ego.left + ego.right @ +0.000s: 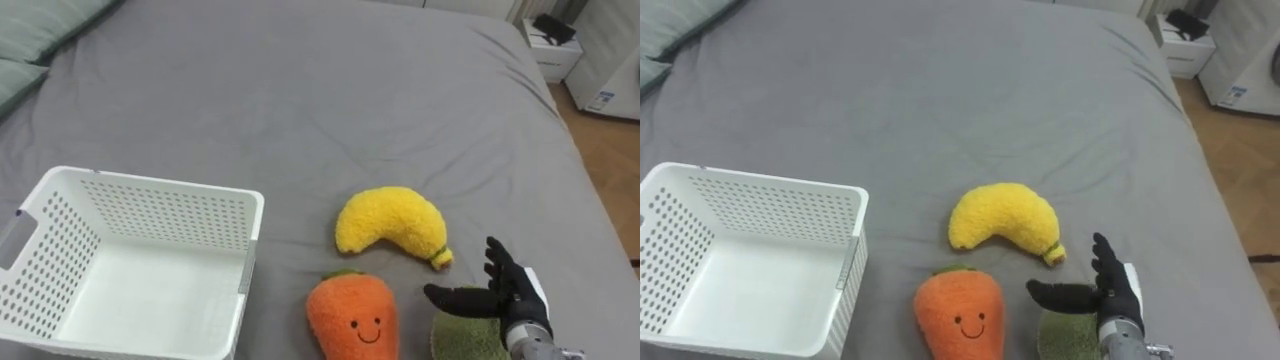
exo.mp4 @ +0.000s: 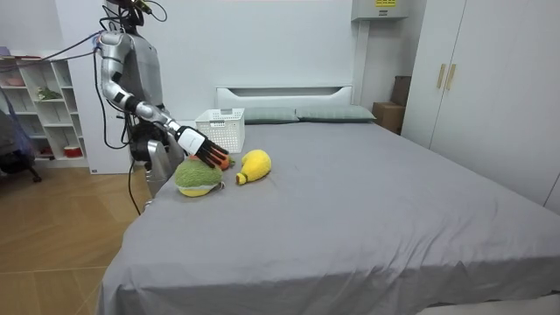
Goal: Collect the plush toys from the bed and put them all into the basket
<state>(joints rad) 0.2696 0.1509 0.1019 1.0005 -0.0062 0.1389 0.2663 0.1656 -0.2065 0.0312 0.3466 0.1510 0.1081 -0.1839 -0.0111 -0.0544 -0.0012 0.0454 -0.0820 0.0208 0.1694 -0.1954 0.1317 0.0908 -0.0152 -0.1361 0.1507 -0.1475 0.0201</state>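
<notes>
Green plush toy [image 1: 462, 340] lies beneath my right hand [image 1: 514, 294], fingers spread, gripping nothing. Judged light, soft, compressible, non-fragile; best taken around its bulging middle.

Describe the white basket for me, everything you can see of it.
White plastic basket, rectangular, perforated walls, solid floor, a handle slot in its left end wall. It stands upright and looks empty on the grey bed, at the robot's left. The carrot plush lies near its right wall, not touching.
</notes>
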